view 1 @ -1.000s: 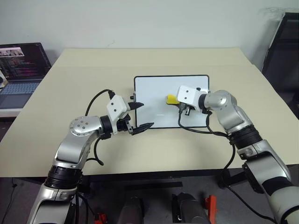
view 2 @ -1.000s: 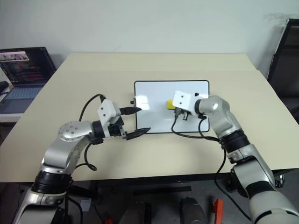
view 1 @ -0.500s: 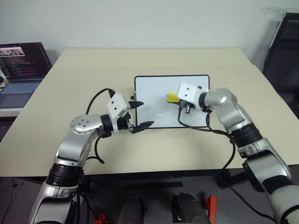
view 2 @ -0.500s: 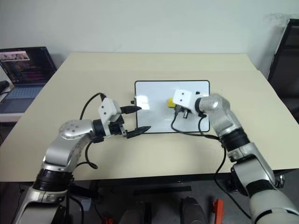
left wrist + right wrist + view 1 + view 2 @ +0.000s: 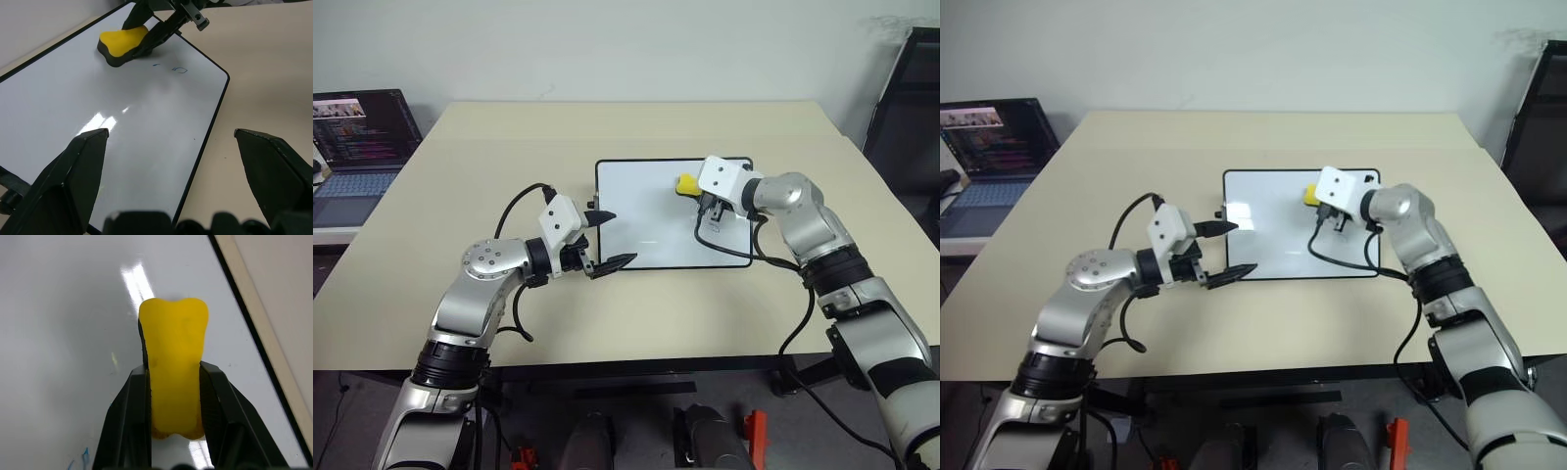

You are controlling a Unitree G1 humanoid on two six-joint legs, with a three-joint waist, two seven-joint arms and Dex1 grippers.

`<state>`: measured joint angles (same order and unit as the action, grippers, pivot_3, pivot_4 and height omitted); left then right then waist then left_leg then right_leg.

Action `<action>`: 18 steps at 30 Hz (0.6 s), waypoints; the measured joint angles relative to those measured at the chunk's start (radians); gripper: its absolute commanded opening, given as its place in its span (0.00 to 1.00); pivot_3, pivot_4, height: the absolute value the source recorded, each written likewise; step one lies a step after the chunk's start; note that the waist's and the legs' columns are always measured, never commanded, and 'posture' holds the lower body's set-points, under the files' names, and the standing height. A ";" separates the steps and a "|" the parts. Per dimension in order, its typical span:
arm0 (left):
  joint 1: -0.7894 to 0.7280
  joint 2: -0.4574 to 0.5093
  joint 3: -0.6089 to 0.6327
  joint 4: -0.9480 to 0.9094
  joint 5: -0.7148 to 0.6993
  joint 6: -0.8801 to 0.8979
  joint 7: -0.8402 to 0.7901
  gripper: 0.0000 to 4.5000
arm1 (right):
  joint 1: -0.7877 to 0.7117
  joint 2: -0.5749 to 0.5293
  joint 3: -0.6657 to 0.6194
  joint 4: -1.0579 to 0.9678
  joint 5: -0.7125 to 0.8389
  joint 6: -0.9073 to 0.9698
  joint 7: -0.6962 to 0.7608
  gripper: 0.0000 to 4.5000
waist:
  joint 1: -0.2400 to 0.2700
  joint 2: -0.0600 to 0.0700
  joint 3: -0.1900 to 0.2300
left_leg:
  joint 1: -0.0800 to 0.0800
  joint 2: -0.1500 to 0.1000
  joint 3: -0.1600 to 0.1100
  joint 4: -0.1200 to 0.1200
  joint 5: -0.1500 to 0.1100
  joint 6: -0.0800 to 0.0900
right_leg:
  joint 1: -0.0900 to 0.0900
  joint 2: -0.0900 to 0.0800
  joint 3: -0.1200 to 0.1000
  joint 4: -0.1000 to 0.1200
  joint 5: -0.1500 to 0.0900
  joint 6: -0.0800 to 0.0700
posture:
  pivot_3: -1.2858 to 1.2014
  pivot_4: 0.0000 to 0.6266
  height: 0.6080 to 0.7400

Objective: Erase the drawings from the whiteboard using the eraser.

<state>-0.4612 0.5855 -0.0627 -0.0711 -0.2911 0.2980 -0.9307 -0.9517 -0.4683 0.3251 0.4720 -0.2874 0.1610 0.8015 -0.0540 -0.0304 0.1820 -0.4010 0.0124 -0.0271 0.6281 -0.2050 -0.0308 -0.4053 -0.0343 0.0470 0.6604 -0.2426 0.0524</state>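
- laptop [image 5: 357, 147] sits at the far left, off the table's left edge, screen lit with dark windows.
- table [image 5: 460, 176] is a pale beige top, with the board lying flat near its middle.
- left gripper [image 5: 604, 240] hovers at the board's left edge, near its front-left corner — fingers spread wide, nothing between them; one fingertip sits over the white surface, the other at the front frame.
- board [image 5: 646, 220] is white with a thin black frame and rounded corners; a glare streak shows in the left wrist view.
- drawings [image 5: 180, 70]: a small blue loop and a tiny dash just beside it, near the board's right edge, close to the eraser but apart from it. a faint blue trace [image 5: 84, 456] also shows in the right wrist view.
- eraser [image 5: 686, 184] is a yellow block with a black base, resting base-down on the board near its far edge, right of centre.
- right gripper [image 5: 173, 421] is clamped on the eraser — its two black fingers [image 5: 132, 406] press the yellow sides, the block sticking out beyond the tips.
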 measured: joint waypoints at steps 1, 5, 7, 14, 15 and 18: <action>0.000 0.000 0.000 0.000 0.000 0.000 0.000 1.00 | 0.012 0.001 0.003 -0.015 0.003 0.005 0.009 0.22 | -0.001 0.000 0.000 | 0.000 0.000 0.000 0.000 0.000 0.000 | 0.000 0.000 0.000 0.000 0.000 0.000 | 0.52 0.24 1.00; 0.000 0.000 0.000 0.000 0.000 0.000 0.000 1.00 | 0.050 0.006 0.003 -0.072 0.014 0.044 0.028 0.22 | -0.002 0.000 0.000 | 0.000 0.000 0.000 0.000 0.000 0.000 | 0.000 0.000 0.000 0.000 0.000 0.000 | 0.52 0.24 1.00; -0.001 0.000 0.000 0.000 0.000 0.000 0.000 1.00 | 0.049 0.003 -0.003 -0.080 0.026 0.060 0.036 0.22 | -0.001 0.000 0.000 | 0.000 0.000 0.000 0.000 0.000 0.000 | 0.000 0.000 0.000 0.000 0.000 0.000 | 0.52 0.24 1.00; -0.023 0.000 0.001 0.004 0.000 -0.002 0.001 1.00 | -0.048 -0.107 -0.168 -0.243 0.164 0.160 0.103 0.22 | 0.006 0.002 0.003 | -0.005 0.000 -0.002 -0.001 0.000 0.000 | -0.004 0.000 -0.002 -0.001 0.000 -0.002 | 0.52 0.24 1.00; -0.022 0.001 0.002 0.006 0.000 -0.003 0.001 1.00 | -0.046 -0.148 -0.190 -0.272 0.174 0.161 0.118 0.22 | 0.009 0.002 0.003 | -0.005 0.000 -0.002 -0.002 -0.001 0.000 | -0.004 0.000 -0.003 -0.002 -0.001 -0.002 | 0.52 0.24 1.00; -0.021 0.005 0.006 0.008 0.000 -0.004 0.001 1.00 | 0.014 -0.238 -0.215 -0.312 0.193 0.166 0.156 0.22 | 0.019 0.002 0.003 | -0.006 0.000 -0.002 -0.002 -0.002 0.000 | -0.004 0.000 -0.003 -0.003 -0.001 -0.003 | 0.52 0.24 1.00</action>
<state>-0.4820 0.5908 -0.0564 -0.0626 -0.2913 0.2938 -0.9296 -0.9378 -0.7066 0.1100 0.1604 -0.0941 0.3269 0.9573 -0.0348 -0.0284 0.1846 -0.4068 0.0122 -0.0291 0.6264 -0.2066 -0.0311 -0.4090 -0.0344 0.0444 0.6572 -0.2438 0.0497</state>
